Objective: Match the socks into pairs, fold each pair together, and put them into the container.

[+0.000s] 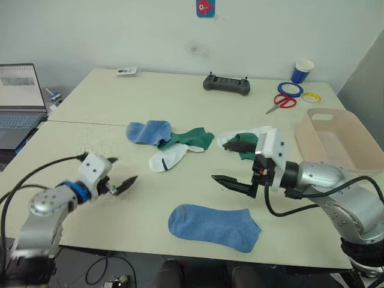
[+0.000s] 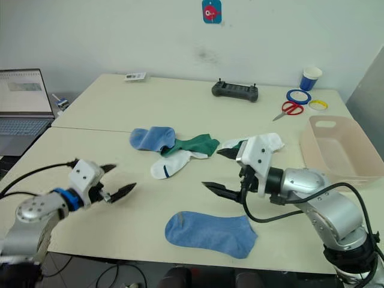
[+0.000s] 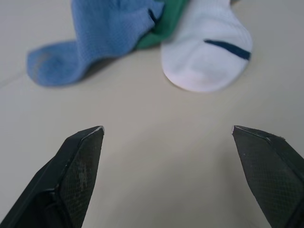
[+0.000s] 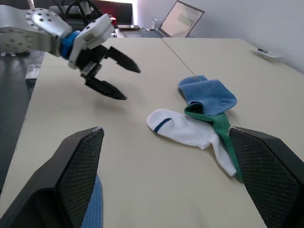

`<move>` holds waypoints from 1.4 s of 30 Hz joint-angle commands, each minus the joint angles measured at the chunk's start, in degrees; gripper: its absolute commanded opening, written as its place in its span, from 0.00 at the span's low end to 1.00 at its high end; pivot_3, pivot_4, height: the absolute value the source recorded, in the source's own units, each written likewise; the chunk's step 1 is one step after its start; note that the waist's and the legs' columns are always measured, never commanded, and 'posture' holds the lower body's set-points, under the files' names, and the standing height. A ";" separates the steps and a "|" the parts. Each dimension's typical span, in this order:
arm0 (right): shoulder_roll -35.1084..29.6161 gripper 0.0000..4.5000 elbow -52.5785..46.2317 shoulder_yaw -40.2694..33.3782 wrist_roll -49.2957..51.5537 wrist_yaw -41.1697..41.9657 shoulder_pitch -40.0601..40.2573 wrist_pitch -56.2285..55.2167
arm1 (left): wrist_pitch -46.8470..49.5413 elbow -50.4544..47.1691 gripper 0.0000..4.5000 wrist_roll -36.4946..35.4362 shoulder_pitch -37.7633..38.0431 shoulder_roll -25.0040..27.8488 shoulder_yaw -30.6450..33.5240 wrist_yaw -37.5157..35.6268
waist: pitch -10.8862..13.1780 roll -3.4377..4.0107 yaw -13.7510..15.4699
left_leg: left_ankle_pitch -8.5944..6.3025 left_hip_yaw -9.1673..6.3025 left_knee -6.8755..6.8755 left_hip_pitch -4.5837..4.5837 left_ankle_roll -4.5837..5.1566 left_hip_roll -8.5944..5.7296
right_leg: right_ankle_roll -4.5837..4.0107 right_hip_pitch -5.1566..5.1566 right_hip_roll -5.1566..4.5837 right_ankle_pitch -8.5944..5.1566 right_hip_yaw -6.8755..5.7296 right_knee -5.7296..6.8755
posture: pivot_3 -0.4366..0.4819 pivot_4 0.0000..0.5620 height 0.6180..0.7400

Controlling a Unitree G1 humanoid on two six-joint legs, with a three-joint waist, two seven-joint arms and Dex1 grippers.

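Both grippers hang over the surface [image 1: 180, 90], the left one low and the right one higher, with nothing in them. The right gripper [image 1: 231, 162] has its two black fingers spread wide, and the left gripper [image 1: 123, 183] is also spread, as its wrist view shows clearly.

Going from the biggest thing: the container [image 1: 336, 141] stands at about 3 o'clock on the surface, beside the right arm, and I see no sock inside it. Next, one light blue sock [image 1: 213, 227] lies flat and alone at 6 o'clock, its long axis running left to right, just below the right gripper and a little toward the left one. At the centre is a small heap: the second blue sock [image 1: 148, 131], a green sock [image 1: 193, 139] partly under it, and a white sock [image 1: 168, 159] touching both. More white and green cloth [image 1: 243, 141] lies behind the right gripper.

I judge the lone blue sock is nearer the right arm, while its partner lies at 1 o'clock from the left gripper, so each arm has one blue sock near.
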 commanded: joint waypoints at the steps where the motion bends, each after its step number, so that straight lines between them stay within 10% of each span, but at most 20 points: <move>1: 0.42 1.00 -1.17 0.62 -1.41 -0.58 -0.92 -0.99 | -7.51 10.29 1.00 5.02 -8.84 -1.02 -3.35 1.50 | -0.01 -0.02 -0.14 | 0.00 0.01 0.01 -0.01 0.00 0.00 | 0.04 0.00 0.00 0.03 0.01 -0.01 | 0.48 0.27 1.00; 14: 0.45 1.00 -3.92 -0.22 -3.48 -3.32 2.43 0.18 | -8.19 39.32 1.00 9.48 -36.58 -11.60 -9.98 2.33 | -0.01 -0.05 -1.48 | 0.00 -0.09 0.01 -0.08 0.02 0.00 | -0.12 -0.04 0.10 0.20 -0.09 0.04 | 0.48 0.27 1.00; 32: 1.07 1.00 -5.63 -0.38 -3.56 -5.60 3.17 1.76 | -10.76 44.48 1.00 15.36 -38.34 -10.23 -12.22 4.82 | -0.01 -0.05 -1.38 | 0.00 -0.15 0.03 -0.09 0.01 -0.02 | -0.06 -0.02 0.09 0.17 -0.13 0.07 | 0.48 0.27 1.00; 42: 1.26 1.00 -6.67 -2.06 -2.83 -7.59 4.50 3.03 | -6.84 44.81 0.37 15.60 -38.46 -10.30 -11.37 6.35 | -0.01 -0.05 -1.35 | 0.01 -0.16 0.03 -0.09 0.01 -0.02 | -0.07 -0.02 0.10 0.17 -0.14 0.08 | 0.48 0.27 1.00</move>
